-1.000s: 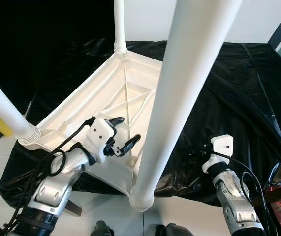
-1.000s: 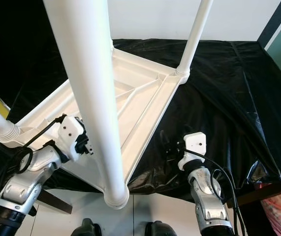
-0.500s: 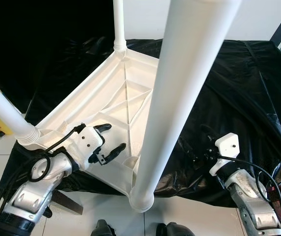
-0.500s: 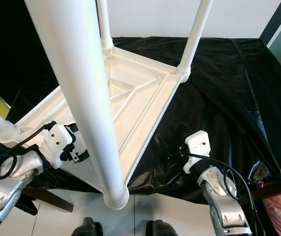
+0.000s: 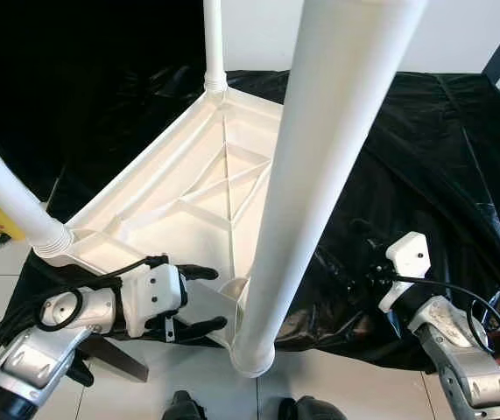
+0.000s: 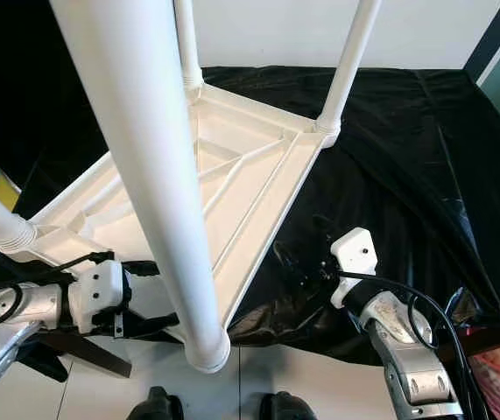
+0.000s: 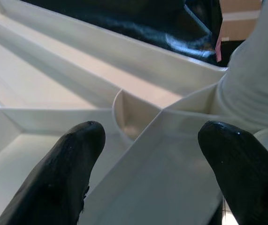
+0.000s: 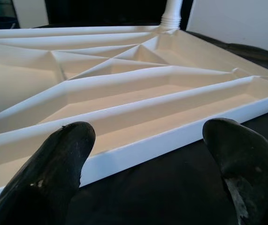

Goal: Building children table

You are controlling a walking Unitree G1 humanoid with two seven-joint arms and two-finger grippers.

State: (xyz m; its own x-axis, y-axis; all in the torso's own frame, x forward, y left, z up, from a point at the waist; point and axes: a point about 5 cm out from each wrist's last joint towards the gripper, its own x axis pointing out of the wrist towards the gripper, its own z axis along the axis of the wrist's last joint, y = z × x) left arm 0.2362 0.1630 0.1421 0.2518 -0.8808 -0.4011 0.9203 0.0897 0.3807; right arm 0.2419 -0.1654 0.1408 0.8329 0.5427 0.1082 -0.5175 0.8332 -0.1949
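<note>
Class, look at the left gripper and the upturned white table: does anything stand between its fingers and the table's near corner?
Nothing visible does. The left gripper is open at the near corner of the table, its fingers spread on either side of the corner ribs, next to the near leg.

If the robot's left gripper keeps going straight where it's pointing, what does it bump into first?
Most likely the upside-down white table: the left gripper, jaws open, points at the ribbed corner beside the nearest leg. Depth is hard to judge.
</note>
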